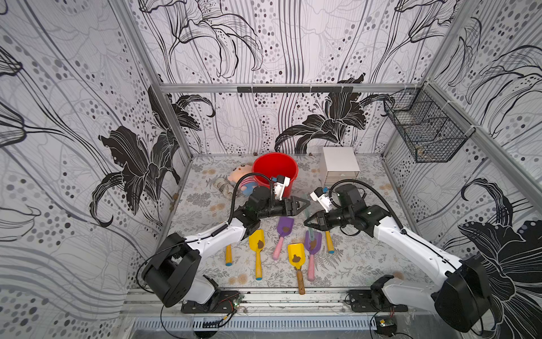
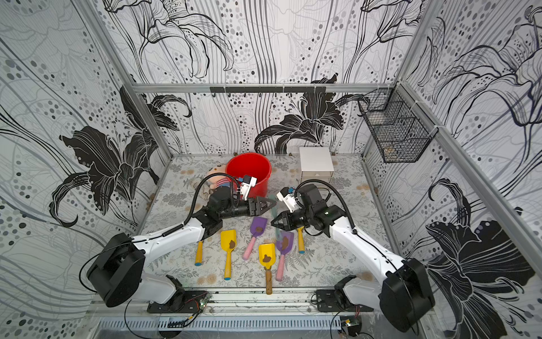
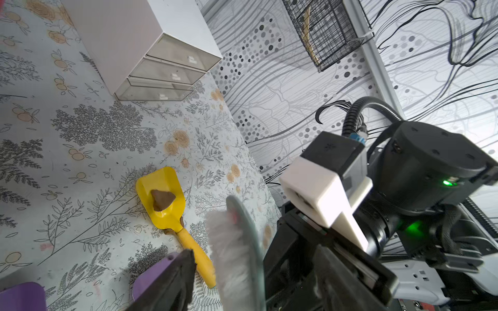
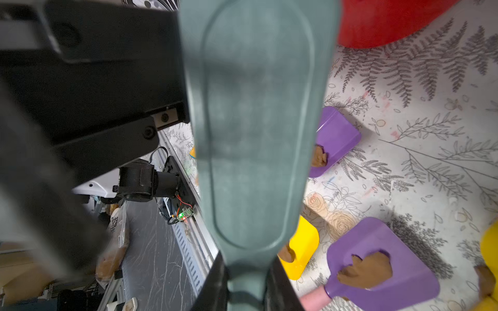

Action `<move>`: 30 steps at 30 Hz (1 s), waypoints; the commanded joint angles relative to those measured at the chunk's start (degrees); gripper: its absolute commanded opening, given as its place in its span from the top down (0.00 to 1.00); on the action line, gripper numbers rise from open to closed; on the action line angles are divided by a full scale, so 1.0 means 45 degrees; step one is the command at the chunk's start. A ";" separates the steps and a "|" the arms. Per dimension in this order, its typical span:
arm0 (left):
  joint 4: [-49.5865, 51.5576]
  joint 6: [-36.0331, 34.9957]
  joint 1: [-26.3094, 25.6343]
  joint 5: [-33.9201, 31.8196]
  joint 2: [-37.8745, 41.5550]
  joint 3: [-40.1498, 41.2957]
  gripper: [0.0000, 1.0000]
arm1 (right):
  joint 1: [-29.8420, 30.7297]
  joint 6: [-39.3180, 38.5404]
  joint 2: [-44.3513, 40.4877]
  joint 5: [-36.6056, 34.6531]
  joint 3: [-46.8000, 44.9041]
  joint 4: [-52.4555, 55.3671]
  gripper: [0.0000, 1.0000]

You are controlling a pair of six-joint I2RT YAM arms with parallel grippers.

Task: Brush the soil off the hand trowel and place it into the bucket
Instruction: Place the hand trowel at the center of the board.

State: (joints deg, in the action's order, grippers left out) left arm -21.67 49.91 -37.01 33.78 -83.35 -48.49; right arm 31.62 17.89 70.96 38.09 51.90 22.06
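A: Which trowel comes first, and where is it?

B: I judge the purple trowel (image 1: 318, 239). It lies well apart from the bucket (image 1: 275, 164), just below the right gripper (image 1: 307, 223). Its blade points toward the bucket and its handle away, with the soil (image 1: 313, 244) on the blade.

A: And the grippers?

B: The right one is clamped on the brush (image 1: 307, 210) handle, and its arm is nearer. The left gripper (image 1: 305, 203) has its jaws apart at the brush head, gripping nothing that I can see.

Just beyond left gripper finger (image 3: 175, 280): yellow trowel (image 3: 172, 212) flat on floral mat (image 3: 80, 134), brown soil (image 3: 162, 200) on its blade. Partly behind finger, purple trowel blade (image 3: 153, 277); at its other side, white-bristled brush (image 3: 234, 255). Farther off, white drawer box (image 3: 129, 40).
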 commanded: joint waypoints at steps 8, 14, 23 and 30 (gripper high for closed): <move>0.1575 0.1418 -0.0220 -0.2253 -0.0517 -0.0619 0.62 | 0.0409 -0.0440 0.0638 -0.1289 0.0597 -0.0458 0.92; -0.2208 0.3431 0.0296 -0.2457 -0.0100 0.1122 0.86 | 0.0397 -0.0124 0.0524 -0.1542 0.0564 -0.0560 0.55; -0.8632 0.6825 0.0745 -0.5935 0.2049 0.5212 0.89 | 0.0325 0.7035 0.0175 0.0810 -0.1662 -0.8021 0.23; -1.0122 0.6994 0.0307 -0.7580 0.2893 0.6225 0.87 | 0.0983 0.8661 0.0672 0.0156 -0.1836 -1.0360 0.23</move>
State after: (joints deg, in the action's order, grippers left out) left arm -58.41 79.92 -34.63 5.34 -71.31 -21.69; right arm 34.72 49.52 72.44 38.22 44.01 -13.41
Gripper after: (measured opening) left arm 0.160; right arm 0.780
